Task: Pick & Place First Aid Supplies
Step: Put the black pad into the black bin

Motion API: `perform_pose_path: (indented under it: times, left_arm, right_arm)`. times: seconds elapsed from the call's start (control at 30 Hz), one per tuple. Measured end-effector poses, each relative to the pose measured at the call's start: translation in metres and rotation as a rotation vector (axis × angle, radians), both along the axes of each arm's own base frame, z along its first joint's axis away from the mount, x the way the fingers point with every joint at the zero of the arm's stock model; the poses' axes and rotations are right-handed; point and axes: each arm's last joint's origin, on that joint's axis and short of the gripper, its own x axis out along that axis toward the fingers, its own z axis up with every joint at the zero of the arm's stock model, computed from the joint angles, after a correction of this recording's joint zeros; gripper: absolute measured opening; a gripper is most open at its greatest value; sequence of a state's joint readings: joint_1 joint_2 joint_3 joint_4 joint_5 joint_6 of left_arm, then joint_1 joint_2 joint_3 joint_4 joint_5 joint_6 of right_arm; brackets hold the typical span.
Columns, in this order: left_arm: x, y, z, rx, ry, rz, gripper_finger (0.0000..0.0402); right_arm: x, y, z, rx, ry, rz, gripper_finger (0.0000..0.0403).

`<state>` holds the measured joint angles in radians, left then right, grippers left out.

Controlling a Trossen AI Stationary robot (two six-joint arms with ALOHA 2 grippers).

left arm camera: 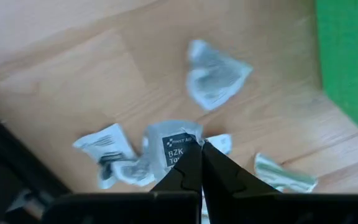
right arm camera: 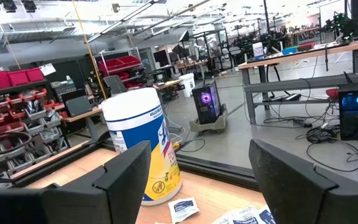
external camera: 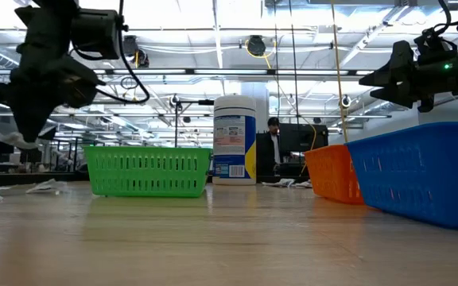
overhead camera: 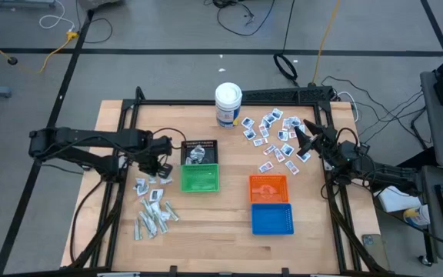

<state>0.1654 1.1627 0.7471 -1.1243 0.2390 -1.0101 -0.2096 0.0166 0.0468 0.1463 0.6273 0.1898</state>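
The green basket (overhead camera: 200, 178) is taken as the landmark on the wooden table (overhead camera: 221, 231). Just to its left, above a loose heap of pale strip packets (overhead camera: 152, 209), the left gripper (overhead camera: 162, 164) is found; in the left wrist view its fingers (left arm camera: 185, 174) are pressed fully together, with the tip meeting a white wrapped packet with a dark label (left arm camera: 174, 148), though a firm hold on it cannot be confirmed. More crumpled packets (left arm camera: 216, 78) are seen lying on the wood near the basket's wall. Directly behind the green basket a black basket (overhead camera: 200, 151) is placed, with some pale wrapping visible inside it. Behind and to the right of the green basket a white canister with a blue and yellow label (overhead camera: 228, 105) is stood upright. Farther right, a scatter of white square packets with blue print (overhead camera: 274, 138) is spread over the table, and the right gripper (overhead camera: 308, 138) is held over its right edge with the fingers (right arm camera: 126, 180) spread wide and nothing between them. To the right of the green basket an orange basket (overhead camera: 269, 188) is set, with a blue basket (overhead camera: 271, 218) touching its near side.
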Motion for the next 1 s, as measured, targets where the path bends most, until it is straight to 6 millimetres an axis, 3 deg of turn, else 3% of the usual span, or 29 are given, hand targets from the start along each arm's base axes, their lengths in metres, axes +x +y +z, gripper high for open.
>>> perform_pose_path:
  times: [0.2, 0.33, 0.67, 1.0]
  left_arm:
    - [-0.008, 0.003, 0.003, 0.000, 0.011, -0.035, 0.0000]
    - [0.004, 0.011, 0.007, 0.002, 0.017, -0.102, 0.0000]
    - [0.067, 0.051, 0.027, 0.031, 0.054, -0.411, 0.0000]
    - [0.136, 0.077, 0.055, 0.103, -0.071, -0.774, 0.0000]
  right_arm:
    - [0.000, 0.000, 0.000, 0.000, 0.000, 0.000, 0.0267]
    - [0.000, 0.000, 0.000, 0.000, 0.000, 0.000, 0.0267]
    - [0.000, 0.000, 0.000, 0.000, 0.000, 0.000, 0.0267]
    - [0.000, 0.000, 0.000, 0.000, 0.000, 0.000, 0.0267]
